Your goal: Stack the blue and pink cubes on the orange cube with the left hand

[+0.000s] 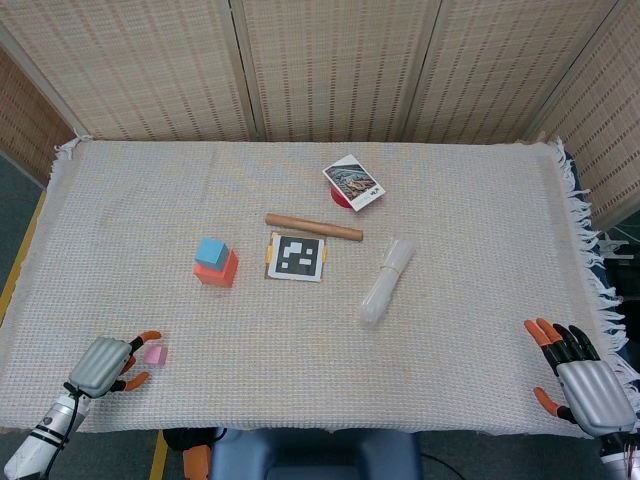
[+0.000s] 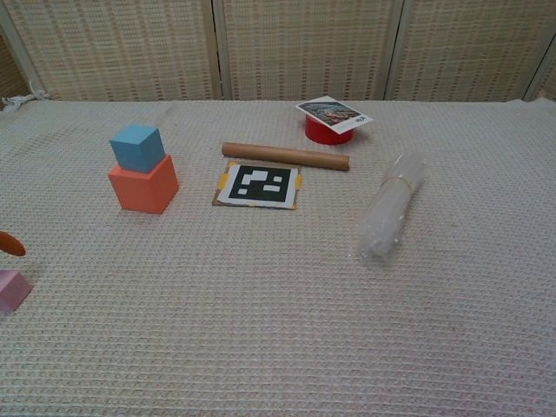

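Note:
The blue cube sits on top of the orange cube, left of the table's middle. The small pink cube lies near the front left corner of the cloth. My left hand is just left of the pink cube, low over the cloth, with its orange-tipped fingers spread on either side of it and not gripping it. One orange fingertip shows at the left edge of the chest view. My right hand hovers open at the front right corner.
A printed marker card lies beside the stack, with a wooden dowel behind it. A clear plastic roll lies to the right, and a red tub with a picture card stands further back. The cloth's fringe runs along the right edge.

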